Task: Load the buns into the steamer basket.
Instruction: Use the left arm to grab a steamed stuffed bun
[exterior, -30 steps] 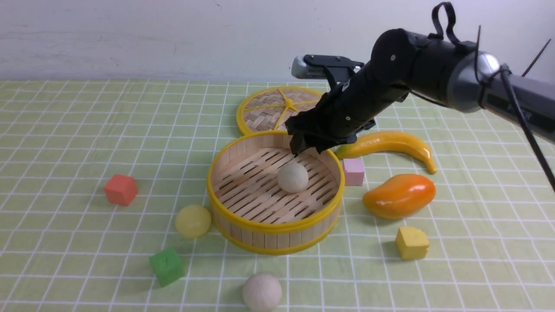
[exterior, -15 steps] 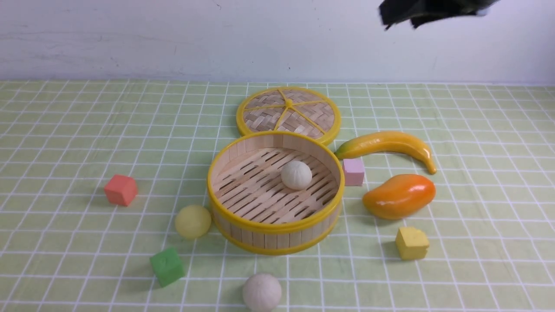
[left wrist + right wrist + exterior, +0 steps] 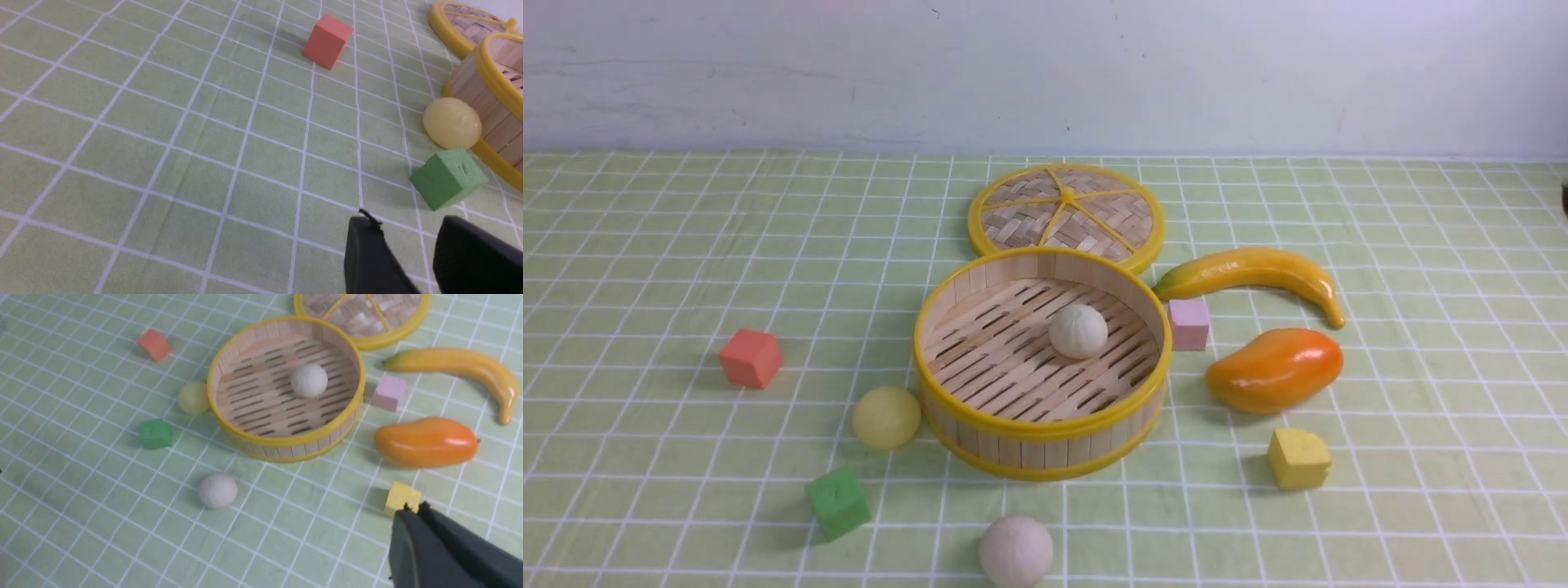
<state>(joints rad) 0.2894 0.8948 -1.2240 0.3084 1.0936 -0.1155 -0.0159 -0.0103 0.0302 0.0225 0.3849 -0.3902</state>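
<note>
The bamboo steamer basket (image 3: pixel 1042 429) with a yellow rim stands mid-table and holds one white bun (image 3: pixel 1078 331). A second white bun (image 3: pixel 1015 550) lies on the cloth at the front edge. A pale yellow bun (image 3: pixel 886 417) rests against the basket's left side. Neither gripper shows in the front view. In the right wrist view, my right gripper (image 3: pixel 414 509) is shut and empty, high above the table near the yellow cube (image 3: pixel 401 496); the basket (image 3: pixel 286 442) and its bun (image 3: pixel 309 380) lie beyond. In the left wrist view, my left gripper (image 3: pixel 406 223) is open and empty, near the green cube (image 3: pixel 449 177) and the yellow bun (image 3: pixel 451 122).
The woven lid (image 3: pixel 1066 210) lies flat behind the basket. A banana (image 3: pixel 1258 273), a pink cube (image 3: pixel 1188 322), a mango (image 3: pixel 1274 369) and a yellow cube (image 3: pixel 1298 457) are on the right. A red cube (image 3: pixel 750 357) and a green cube (image 3: pixel 837 501) are on the left.
My right arm has lifted away from over the basket and left the front view. The white bun stays in the basket, having rolled slightly.
</note>
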